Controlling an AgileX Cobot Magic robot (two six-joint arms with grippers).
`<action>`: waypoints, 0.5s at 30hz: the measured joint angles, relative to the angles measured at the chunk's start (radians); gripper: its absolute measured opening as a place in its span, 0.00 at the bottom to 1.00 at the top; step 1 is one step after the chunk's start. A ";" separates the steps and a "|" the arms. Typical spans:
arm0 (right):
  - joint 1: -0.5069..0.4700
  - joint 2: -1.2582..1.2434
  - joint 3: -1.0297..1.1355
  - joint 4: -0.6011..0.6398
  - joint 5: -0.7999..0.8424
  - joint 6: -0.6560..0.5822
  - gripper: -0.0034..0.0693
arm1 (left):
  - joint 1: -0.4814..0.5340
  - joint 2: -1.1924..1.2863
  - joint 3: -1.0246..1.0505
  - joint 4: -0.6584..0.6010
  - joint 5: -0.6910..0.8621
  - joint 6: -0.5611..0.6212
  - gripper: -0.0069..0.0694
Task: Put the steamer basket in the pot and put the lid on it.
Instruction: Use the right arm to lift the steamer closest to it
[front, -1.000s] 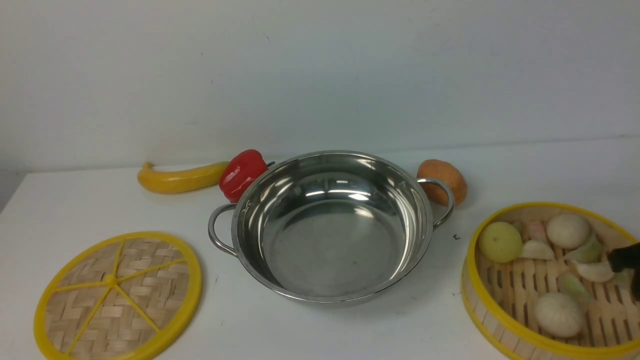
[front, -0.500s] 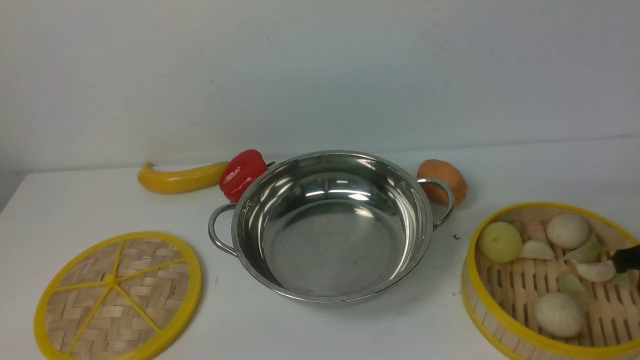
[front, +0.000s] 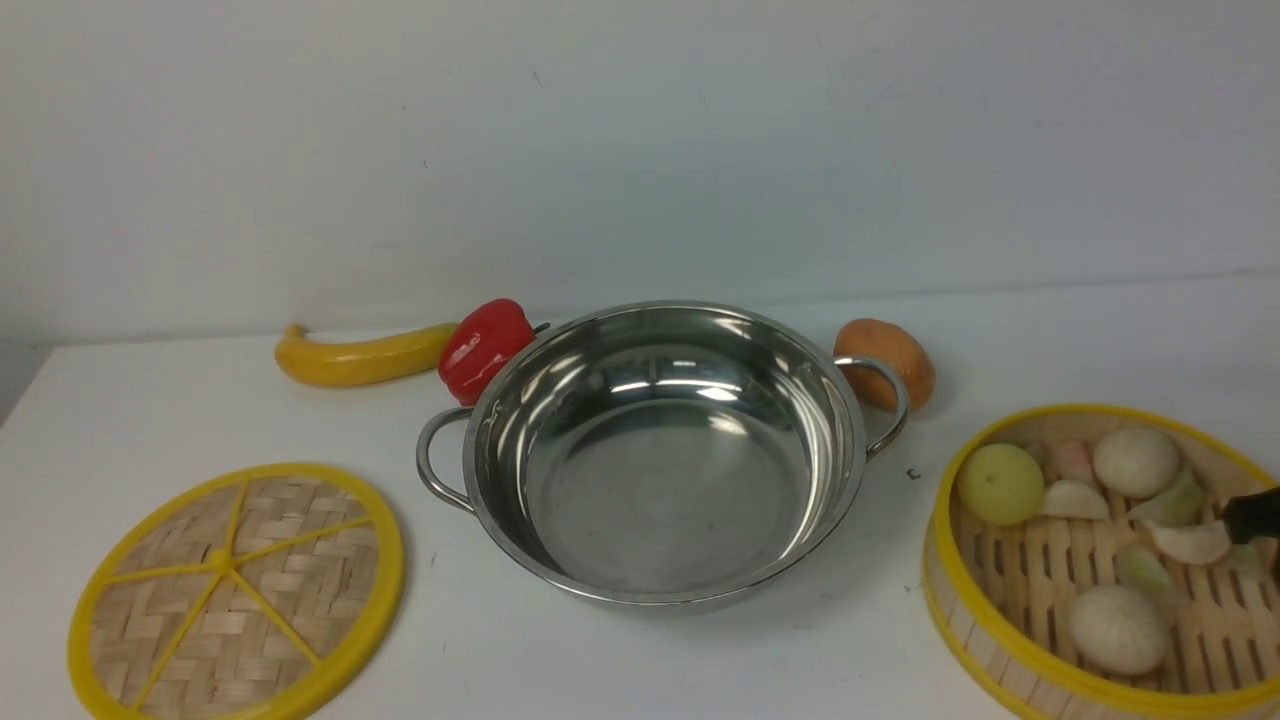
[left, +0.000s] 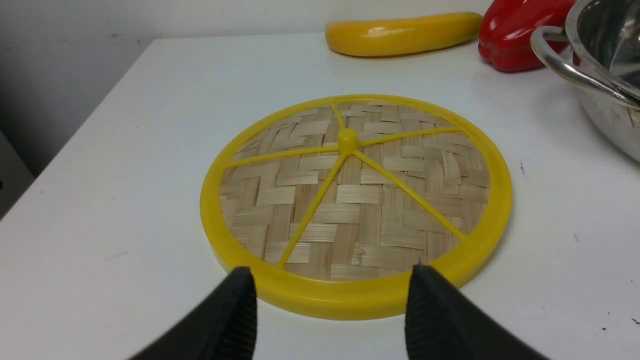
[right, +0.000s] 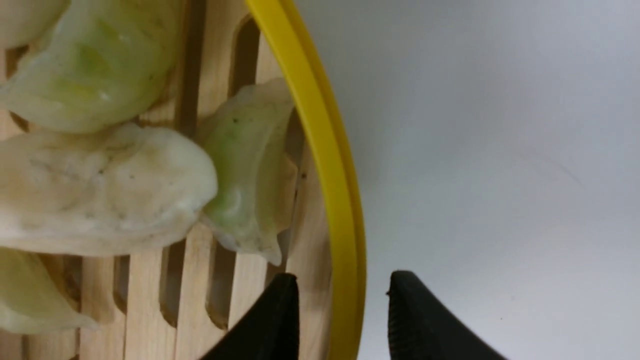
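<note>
Here the right pincer (right: 344, 276) straddles the steamer basket (right: 145, 295) at its rim.

A pot (front: 660, 500) sits mid-table (front: 640, 670). The lid (front: 236, 592) lies flat to its left, nearer the front edge. The steamer basket (front: 985, 640) stands to its right, with dumplings (front: 1190, 543) and buns (front: 1118, 628) inside. Behind the pot's left side lie a banana (front: 360, 357) and a pepper (front: 485, 345); a potato (front: 890, 360) lies behind its right handle.
</note>
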 joint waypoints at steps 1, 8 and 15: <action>0.000 0.000 0.000 0.000 -0.002 0.000 0.38 | 0.000 0.000 0.000 0.000 0.000 0.000 0.59; 0.000 0.000 0.000 0.011 -0.007 0.000 0.38 | 0.000 0.000 0.000 0.000 0.000 0.000 0.59; 0.000 0.000 0.000 0.011 -0.007 0.000 0.38 | 0.000 0.000 0.000 0.000 0.000 0.000 0.59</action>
